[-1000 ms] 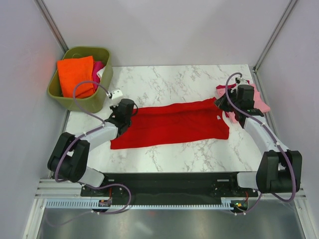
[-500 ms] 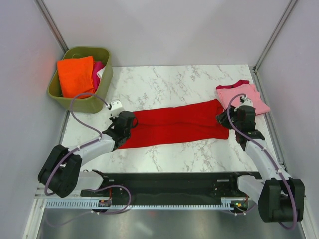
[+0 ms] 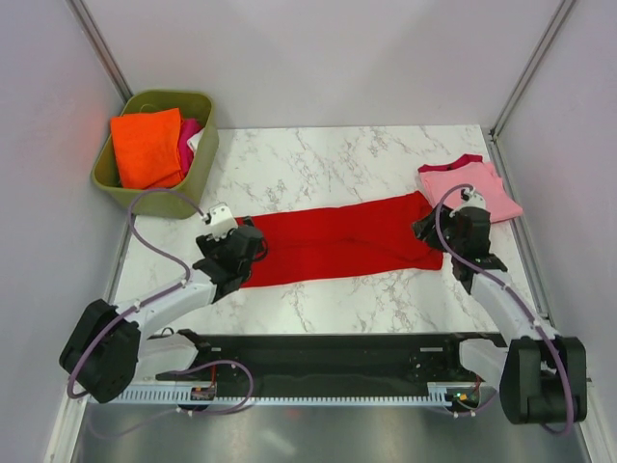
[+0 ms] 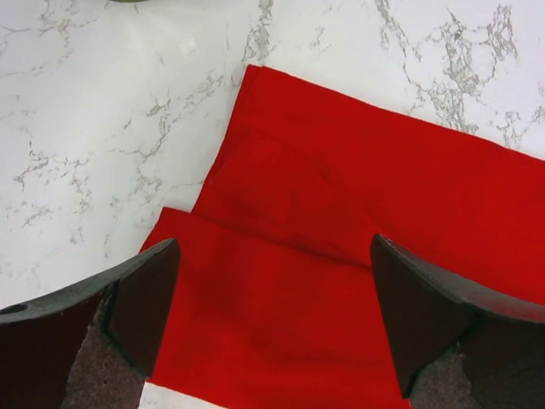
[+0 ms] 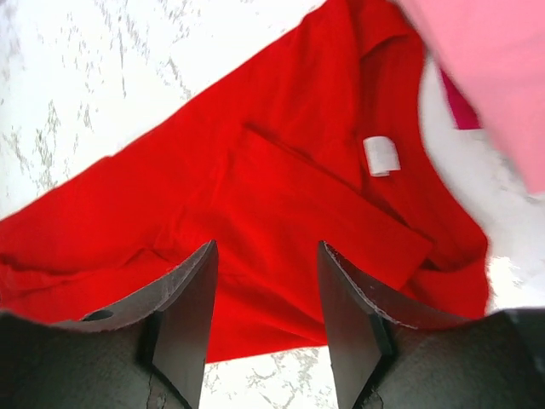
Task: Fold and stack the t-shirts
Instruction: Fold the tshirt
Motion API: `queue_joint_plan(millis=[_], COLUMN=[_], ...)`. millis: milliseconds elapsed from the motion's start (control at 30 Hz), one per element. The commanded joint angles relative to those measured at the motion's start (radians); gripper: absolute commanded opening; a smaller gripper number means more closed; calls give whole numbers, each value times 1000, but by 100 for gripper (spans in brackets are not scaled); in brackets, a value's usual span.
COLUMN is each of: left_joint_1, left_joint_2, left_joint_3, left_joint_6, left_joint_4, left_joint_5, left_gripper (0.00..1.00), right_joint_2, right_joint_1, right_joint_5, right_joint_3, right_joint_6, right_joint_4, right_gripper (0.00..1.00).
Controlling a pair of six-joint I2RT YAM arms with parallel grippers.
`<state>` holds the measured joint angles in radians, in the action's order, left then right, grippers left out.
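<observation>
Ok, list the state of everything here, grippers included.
Bright red cloth t-shirt: folded into a long strip, lying flat.
Light pink t-shirt with dark pink trim: folded flat.
Olive-green plastic tub: holding folded orange cloth and magenta cloth.
Left gripper: open, empty, over the red shirt's left end.
Right gripper: open, empty, over its collar end.

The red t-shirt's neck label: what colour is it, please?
The label is white, clearest in the right wrist view.
</observation>
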<state>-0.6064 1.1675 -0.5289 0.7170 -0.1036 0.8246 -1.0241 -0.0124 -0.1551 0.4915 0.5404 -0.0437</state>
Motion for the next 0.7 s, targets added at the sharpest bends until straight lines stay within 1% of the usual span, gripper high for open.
queue_joint_plan(millis=[0,33,67,133,167,233,267,333,367,433,467,533,567,600,667], left_joint_1=[0,7,11,20,22,33,39,69,79,92,92,92,92,92,94], left_joint_2=[27,44,61,124,144,205,224,250,276,300,322,346,368,377,388], left_joint_3=[-98,-118,-143,-222,-249,-313,-330,-367,-375,-399,-408,-442,-454,-474,-490], left_joint_6=[-17,-28,-31,-22,-24,-14,-10,-7,-2,2,-2,-19,-24,-37,-45], left_joint_4=[-31,-41,-62,-129,-145,-197,-206,-211,-211,-208,-208,-209,-209,-212,-212], left_joint_5=[-21,-53,-59,-50,-47,-36,-44,-103,-123,-171,-179,-206,-212,-220,-242], left_gripper=[100,99,98,95,93,91,89,87,85,83,83,81,80,79,78], right_joint_2=[-98,-122,-143,-217,-243,-324,-350,-434,-464,-551,-582,-669,-700,-759,-816], right_joint_1=[-52,-70,-113,-159,-208,-260,-312,-356,-389,-422,-452,-483,-506,-514,-537], right_joint_5=[-43,-23,-14,-4,-6,-8,-11,-26,-53,-78,-84,-89,-89,-99,-124], right_joint_3=[93,125,142,200,220,286,309,358,372,418,436,510,537,565,642], right_joint_6=[-37,-42,-49,-54,-54,-51,-42,-5,13,62,72,82,82,82,81], right_joint_4=[-28,-22,-19,-15,-18,-24,-27,-67,-87,-140,-150,-154,-148,-140,-127], right_gripper=[57,57,56,53,50,46,42,38,33,28,22,13,5,1,0])
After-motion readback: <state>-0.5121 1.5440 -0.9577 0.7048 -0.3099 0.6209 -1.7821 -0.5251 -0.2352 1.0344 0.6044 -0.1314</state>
